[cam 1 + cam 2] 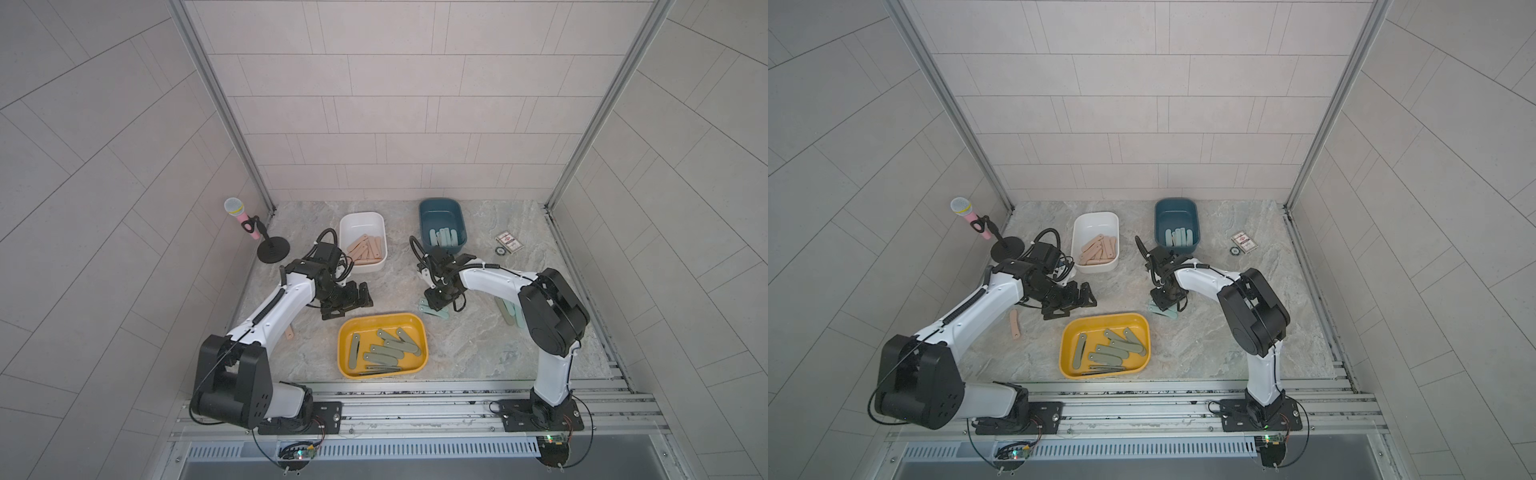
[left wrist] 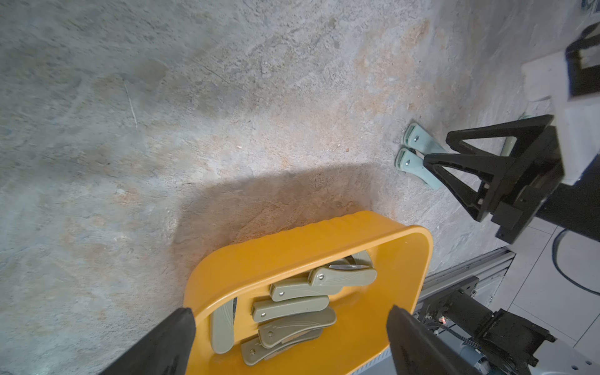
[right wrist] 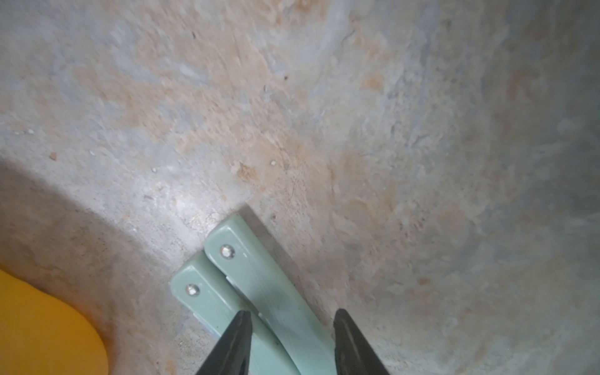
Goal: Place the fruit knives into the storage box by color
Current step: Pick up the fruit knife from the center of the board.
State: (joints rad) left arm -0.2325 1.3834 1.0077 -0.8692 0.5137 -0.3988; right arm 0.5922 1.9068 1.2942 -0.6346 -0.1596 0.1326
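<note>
Right gripper [image 3: 292,316] is down at the marbled stone-look tabletop [image 1: 457,353], just beside the yellow oval plastic tray [image 1: 343,332]. It is over two pale teal, flat, round-ended fruit knives lying side by side and touching: outer teal knife [image 3: 269,285] and inner teal knife [image 3: 201,302]. Jaws are narrowed and straddle the outer teal knife, one tip on the seam between the pair, the other at its free edge. Can't tell if the pads bite yet. Knife lies flat, not lifted.

Left gripper [image 1: 349,301] hangs spread wide and empty, near the yellow tray's far rim.

Sorted so far:
- Olive-green knives [image 1: 388,347] are in the yellow tray.
- Peach-pink knives [image 1: 365,249] are in the white rectangular plastic box [image 1: 361,228].
- Boxed teal knives [image 1: 444,237] are in the dark teal plastic box [image 1: 440,216].

Not yet boxed: a loose pink knife [image 1: 1015,324] by the left arm, and loose knives [image 1: 505,311] partly hidden by the right arm.

Step in hand, as I judge it, is picking one teal knife.
- The seam-side tip should slip between the two knives, not ride on top of the inner one, or both come up or the neighbour skids.
- Tips go right down to the table, since the knife is thin.
- Squeeze across the long edges near mid-length and lift straight up.
- It then goes to the dark teal box.
</note>
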